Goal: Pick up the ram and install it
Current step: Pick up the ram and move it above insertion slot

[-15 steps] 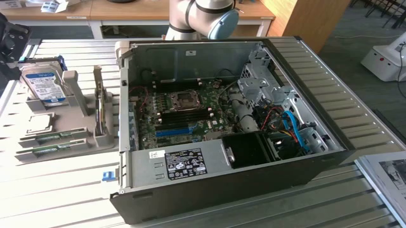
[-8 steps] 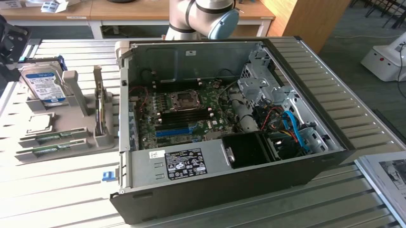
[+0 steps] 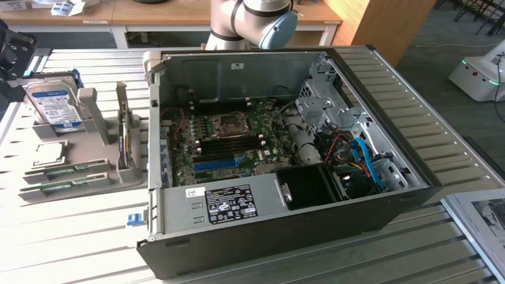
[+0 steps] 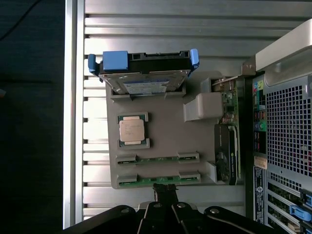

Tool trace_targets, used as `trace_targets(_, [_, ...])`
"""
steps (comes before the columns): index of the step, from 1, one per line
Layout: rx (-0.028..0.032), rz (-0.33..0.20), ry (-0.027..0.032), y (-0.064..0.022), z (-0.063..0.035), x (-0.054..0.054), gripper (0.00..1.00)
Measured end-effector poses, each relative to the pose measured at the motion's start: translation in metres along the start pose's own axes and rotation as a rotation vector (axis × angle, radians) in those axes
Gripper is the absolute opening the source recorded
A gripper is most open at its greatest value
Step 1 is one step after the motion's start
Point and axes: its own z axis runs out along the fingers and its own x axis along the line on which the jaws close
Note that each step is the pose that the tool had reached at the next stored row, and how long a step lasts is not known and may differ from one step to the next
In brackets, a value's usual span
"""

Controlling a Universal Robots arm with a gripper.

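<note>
While the gripper [image 4: 165,193] hangs above the grey holder [image 4: 161,105] with its jaws shut and empty, the ram [image 4: 157,179] stands on edge in the holder's near slot, to the exterior view's left of the computer case [image 3: 316,225]. Spread the jaws before descending. Centre them on the stick's middle. Keep clear of the other green stick [image 4: 157,158] just beyond.

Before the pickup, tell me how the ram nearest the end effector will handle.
The ram is a slim green board strip: probably stiff and light. The gray holder brackets both its ends, so it may resist slightly when lifted. Thin, so likely fragile if twisted.
</note>
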Motion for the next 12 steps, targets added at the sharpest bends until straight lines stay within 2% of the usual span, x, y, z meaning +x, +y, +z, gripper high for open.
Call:
trace_targets(8, [0.0000,-0.001,0.0000,0.0000,0.0000,0.0000,0.10])
trace_targets(12, [-0.0003,-0.018,0.0008,0.0000,0.0000,0.0001,0.10])
